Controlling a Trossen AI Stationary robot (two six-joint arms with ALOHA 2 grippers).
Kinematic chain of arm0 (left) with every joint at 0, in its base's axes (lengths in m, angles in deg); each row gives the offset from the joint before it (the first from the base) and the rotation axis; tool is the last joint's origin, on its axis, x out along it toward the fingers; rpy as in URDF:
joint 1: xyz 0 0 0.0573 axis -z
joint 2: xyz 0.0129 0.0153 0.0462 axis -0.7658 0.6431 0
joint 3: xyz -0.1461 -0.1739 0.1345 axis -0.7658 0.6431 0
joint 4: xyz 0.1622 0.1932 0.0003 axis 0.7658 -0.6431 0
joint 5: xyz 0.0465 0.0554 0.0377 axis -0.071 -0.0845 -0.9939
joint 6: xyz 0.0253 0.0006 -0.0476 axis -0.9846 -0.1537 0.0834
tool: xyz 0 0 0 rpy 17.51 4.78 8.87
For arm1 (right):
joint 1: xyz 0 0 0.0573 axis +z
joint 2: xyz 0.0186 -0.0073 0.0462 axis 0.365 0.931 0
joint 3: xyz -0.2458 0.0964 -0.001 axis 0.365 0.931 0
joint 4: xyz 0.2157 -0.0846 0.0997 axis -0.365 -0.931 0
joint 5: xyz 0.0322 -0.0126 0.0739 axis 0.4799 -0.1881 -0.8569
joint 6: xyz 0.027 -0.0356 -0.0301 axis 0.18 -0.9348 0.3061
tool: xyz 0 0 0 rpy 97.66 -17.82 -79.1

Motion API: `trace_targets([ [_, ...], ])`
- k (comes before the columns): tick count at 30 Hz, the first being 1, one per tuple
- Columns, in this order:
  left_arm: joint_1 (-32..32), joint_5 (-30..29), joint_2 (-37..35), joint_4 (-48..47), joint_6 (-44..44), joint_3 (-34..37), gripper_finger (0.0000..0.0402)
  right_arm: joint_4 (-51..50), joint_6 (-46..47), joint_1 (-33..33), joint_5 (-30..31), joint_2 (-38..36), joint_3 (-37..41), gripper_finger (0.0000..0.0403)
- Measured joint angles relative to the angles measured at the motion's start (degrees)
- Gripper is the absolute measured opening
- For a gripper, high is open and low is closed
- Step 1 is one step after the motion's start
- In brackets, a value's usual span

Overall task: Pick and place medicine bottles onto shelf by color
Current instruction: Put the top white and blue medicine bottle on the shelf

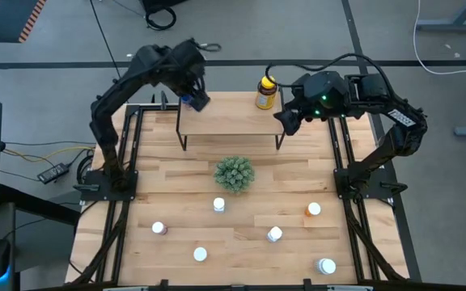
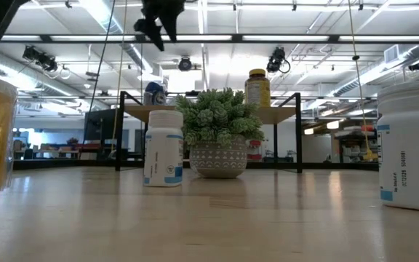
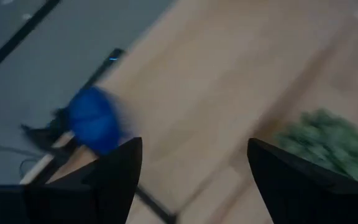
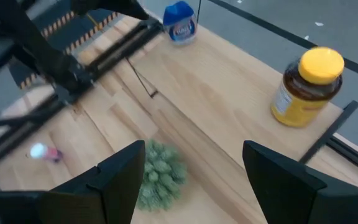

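Observation:
The shelf [image 1: 229,123] stands at the table's far middle. On its left end stands a blue medicine bottle [image 1: 191,102], on its right end an amber one with a yellow cap [image 1: 266,93]. My left gripper [image 1: 194,89] hovers open just above the blue bottle [image 3: 95,119] and holds nothing. My right gripper [image 1: 288,121] hangs open and empty over the shelf's right end, next to the amber bottle [image 4: 306,79]. Several small bottles stand on the tabletop nearer the front, among them a white one [image 1: 219,204], an orange one [image 1: 314,209] and a purple one [image 1: 159,228].
A green spiky plant in a pot [image 1: 234,174] stands on the table just in front of the shelf, between it and the loose bottles. Black frame rails [image 1: 124,202] run along the table's left and right sides.

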Motion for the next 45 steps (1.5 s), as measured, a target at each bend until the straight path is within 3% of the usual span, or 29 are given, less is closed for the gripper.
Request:
trace_targets([
  [9,15.8,1.0,-1.0,0.3,-1.4,-0.3,0.0297,-3.9,3.2,4.0,2.3,0.0,2.3,0.0276],
  [16,22.3,2.2,-1.0,1.3,-5.9,4.1,0.029,-1.9,10.9,8.7,-1.8,0.0,15.1,0.0276],
  [21,23.8,11.0,-3.4,10.4,-9.1,14.6,0.0267,3.4,20.1,14.6,-3.9,0.0,22.7,0.0276],
  [25,25.3,17.5,-7.7,20.2,-9.0,26.6,0.0243,4.2,30.2,20.5,-0.8,0.0,26.0,0.0276],
  [30,27.5,17.7,-13.9,27.6,-8.7,41.0,0.0221,4.5,45.2,28.1,6.0,0.0,29.6,0.0276],
  [35,30.8,17.7,-18.3,37.1,-5.6,52.8,0.0209,7.6,56.0,32.0,7.1,0.0,33.3,0.0276],
  [45,40.4,15.6,-19.3,53.3,-4.2,63.8,0.0224,8.7,62.4,35.2,7.3,0.3,38.0,0.0276],
])
